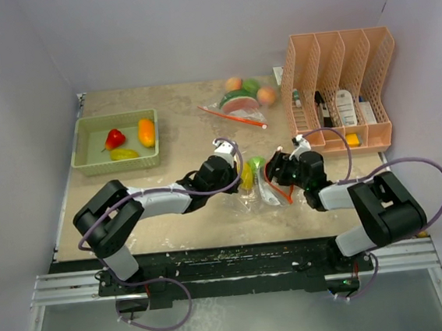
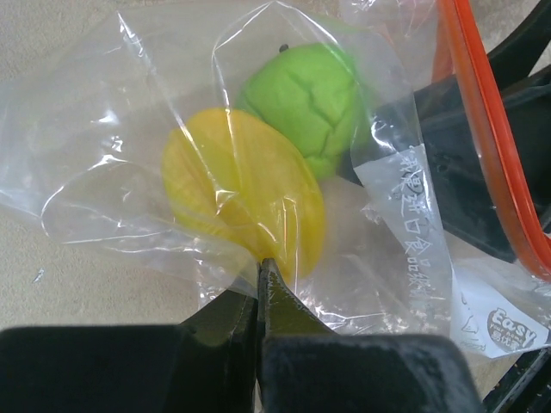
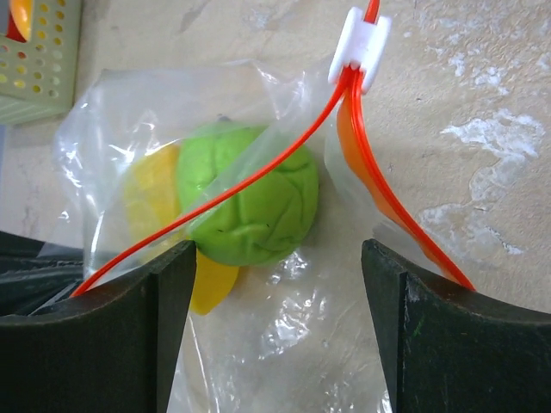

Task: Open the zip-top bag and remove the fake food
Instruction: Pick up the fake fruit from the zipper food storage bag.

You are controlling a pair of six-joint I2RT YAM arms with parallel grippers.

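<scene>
The clear zip-top bag (image 1: 261,187) with an orange zip lies mid-table between both grippers. Inside are a green toy food (image 1: 257,163) and a yellow one (image 1: 246,175). My left gripper (image 1: 236,173) is shut, pinching the bag's clear plastic (image 2: 129,129) just before the yellow food (image 2: 245,194); the green food (image 2: 306,103) lies behind. My right gripper (image 3: 280,284) is open, its fingers (image 3: 164,301) standing either side of the bag's mouth. The zip track (image 3: 258,163) is parted, with the white slider (image 3: 362,47) at its far end. The green food (image 3: 250,202) sits just inside.
A green basket (image 1: 114,117) at the back left holds red, orange and yellow toy foods. A second bag (image 1: 240,107) with food lies at the back centre beside peach and green toys. A peach file rack (image 1: 336,60) with white bottles stands at the back right.
</scene>
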